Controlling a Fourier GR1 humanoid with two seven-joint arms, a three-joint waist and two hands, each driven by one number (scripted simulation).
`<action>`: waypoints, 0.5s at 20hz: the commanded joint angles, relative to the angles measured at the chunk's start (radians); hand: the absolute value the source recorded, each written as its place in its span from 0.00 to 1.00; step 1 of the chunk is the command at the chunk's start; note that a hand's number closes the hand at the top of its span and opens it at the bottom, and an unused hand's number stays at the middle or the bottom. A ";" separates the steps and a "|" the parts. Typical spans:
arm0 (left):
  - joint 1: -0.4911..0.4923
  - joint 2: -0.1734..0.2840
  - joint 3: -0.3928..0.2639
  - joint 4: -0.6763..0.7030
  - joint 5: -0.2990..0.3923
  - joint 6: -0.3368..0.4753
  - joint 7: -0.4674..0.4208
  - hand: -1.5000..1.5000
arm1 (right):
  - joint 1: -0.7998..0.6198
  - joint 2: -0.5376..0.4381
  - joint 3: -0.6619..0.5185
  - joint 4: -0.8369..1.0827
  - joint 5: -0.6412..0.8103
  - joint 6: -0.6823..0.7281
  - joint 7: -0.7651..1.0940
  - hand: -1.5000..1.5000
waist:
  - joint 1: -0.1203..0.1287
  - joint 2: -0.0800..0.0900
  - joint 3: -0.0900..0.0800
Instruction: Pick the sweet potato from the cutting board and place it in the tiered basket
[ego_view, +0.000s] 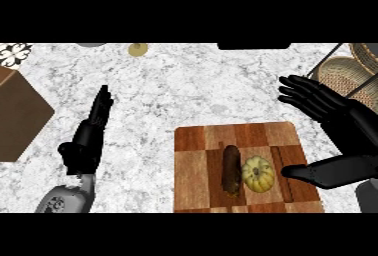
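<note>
A dark brown sweet potato (232, 170) lies lengthwise on the wooden cutting board (199, 165) near the view's lower middle. Touching its right side is a small yellow squash (258, 173). My right hand (332, 107) hovers open over the board's right edge, fingers spread toward the upper left, thumb stretched out low beside the squash. It holds nothing. The tiered basket (341, 70) of woven wicker with dark wire posts stands at the upper right. My left hand (90, 132) rests open on the left, fingers straight and pointing away.
A brown wooden box (18, 117) sits at the left edge. A small pale round object (137, 49) lies at the counter's far edge, with a dark object (255, 46) to its right. A patterned tile (15, 54) shows at the upper left.
</note>
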 joint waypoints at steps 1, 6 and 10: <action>0.018 -0.005 -0.012 -0.013 -0.011 0.004 0.007 0.50 | -0.051 -0.198 -0.004 -0.100 0.038 0.117 0.123 0.00 | 0.003 -0.005 -0.002; 0.010 -0.004 -0.016 0.002 -0.021 0.003 -0.006 0.50 | -0.174 -0.397 0.150 -0.239 0.164 0.272 0.303 0.00 | 0.020 -0.011 -0.009; -0.006 -0.022 -0.040 0.009 -0.021 -0.009 0.006 0.50 | -0.325 -0.466 0.285 -0.276 0.210 0.366 0.469 0.00 | 0.053 -0.002 -0.010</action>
